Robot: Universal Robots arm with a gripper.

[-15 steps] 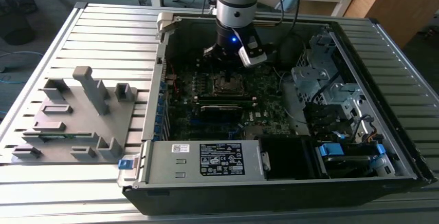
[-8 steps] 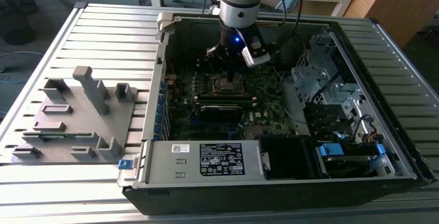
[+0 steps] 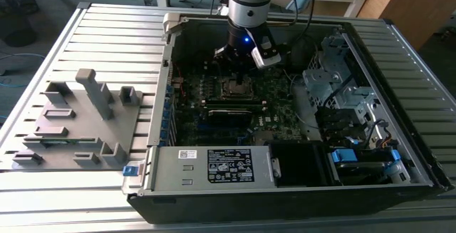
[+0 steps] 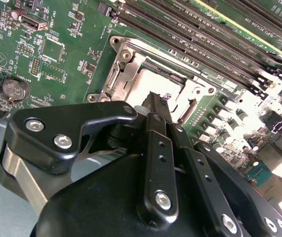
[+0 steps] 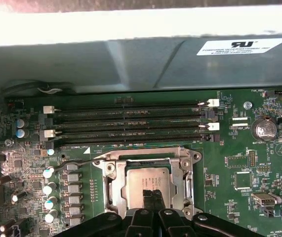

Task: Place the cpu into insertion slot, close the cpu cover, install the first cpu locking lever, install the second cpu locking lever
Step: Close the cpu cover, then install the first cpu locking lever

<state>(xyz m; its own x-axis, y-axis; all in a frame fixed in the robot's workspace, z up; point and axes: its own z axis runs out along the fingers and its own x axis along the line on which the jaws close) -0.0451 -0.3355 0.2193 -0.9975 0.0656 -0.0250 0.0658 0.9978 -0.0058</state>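
Case (image 3: 285,203): I see it open on the slatted table (image 3: 107,35).
Motherboard (image 5: 229,163): green, flat on the case floor.
Gripper (image 5: 150,194): fingers pressed together, gripping nothing, tips just over the cpu.
Cpu cover (image 5: 112,185): lowered, framing the cpu.
Cpu (image 5: 148,178): seated in the insertion slot (image 5: 145,161).

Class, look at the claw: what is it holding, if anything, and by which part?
Nothing is held. The claw is shut and empty, with its tips over the cpu, which lies framed by the cpu cover.
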